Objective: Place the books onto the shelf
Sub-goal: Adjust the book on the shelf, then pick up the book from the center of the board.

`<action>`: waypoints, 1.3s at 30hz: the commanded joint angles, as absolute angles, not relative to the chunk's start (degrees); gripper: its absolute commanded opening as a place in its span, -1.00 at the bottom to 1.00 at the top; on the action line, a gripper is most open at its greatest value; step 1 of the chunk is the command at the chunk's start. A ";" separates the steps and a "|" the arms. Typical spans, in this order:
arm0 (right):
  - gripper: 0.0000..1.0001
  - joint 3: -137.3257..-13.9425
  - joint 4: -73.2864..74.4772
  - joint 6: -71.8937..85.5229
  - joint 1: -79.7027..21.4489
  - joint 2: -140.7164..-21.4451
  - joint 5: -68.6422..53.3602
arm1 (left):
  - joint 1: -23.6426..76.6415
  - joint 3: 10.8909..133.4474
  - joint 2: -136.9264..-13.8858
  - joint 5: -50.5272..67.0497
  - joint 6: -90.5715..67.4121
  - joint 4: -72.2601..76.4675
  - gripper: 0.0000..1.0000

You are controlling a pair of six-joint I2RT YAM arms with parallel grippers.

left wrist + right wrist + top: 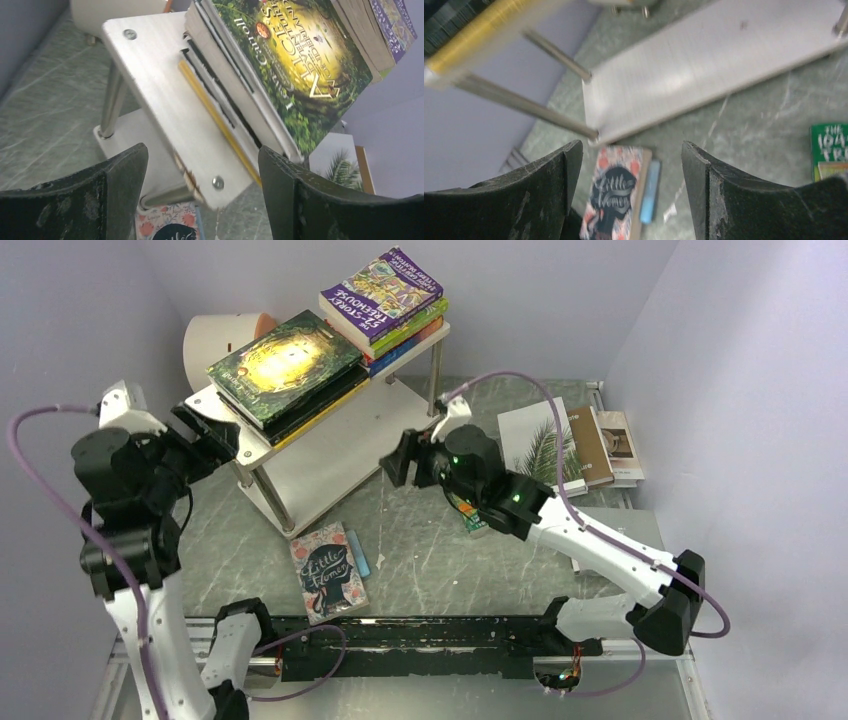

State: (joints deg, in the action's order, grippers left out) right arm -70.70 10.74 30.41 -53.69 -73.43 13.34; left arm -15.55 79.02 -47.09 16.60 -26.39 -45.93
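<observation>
The white two-tier shelf [255,447] stands at the back left. Its top board carries a green-gold stack of books [285,365] and a purple Treehouse stack [385,295]. Floral Little Women [328,570] lies flat on the table in front of it. My left gripper [205,430] is open at the top board's left end [155,90], holding nothing [202,155]. My right gripper [405,460] hangs open and unladen beside the lower board [704,75], above Little Women [616,195]. A green book [470,518] lies partly hidden under the right arm.
A white palm-leaf book [535,440], a brown one [590,445] and a grey one [620,445] lie by the right wall. A small blue bar [650,192] rests next to Little Women. A white cylinder [225,340] stands behind the shelf.
</observation>
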 commanded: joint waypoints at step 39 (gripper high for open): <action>0.14 -57.48 -7.14 45.69 -60.09 -105.55 -11.41 | -9.24 25.67 -36.59 18.93 -43.18 -47.70 0.74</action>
State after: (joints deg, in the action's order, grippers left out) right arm -55.24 -5.15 45.89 -59.72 -103.18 -12.16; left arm -9.67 30.87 -34.96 12.25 -39.38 -53.60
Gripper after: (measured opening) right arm 0.591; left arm 0.877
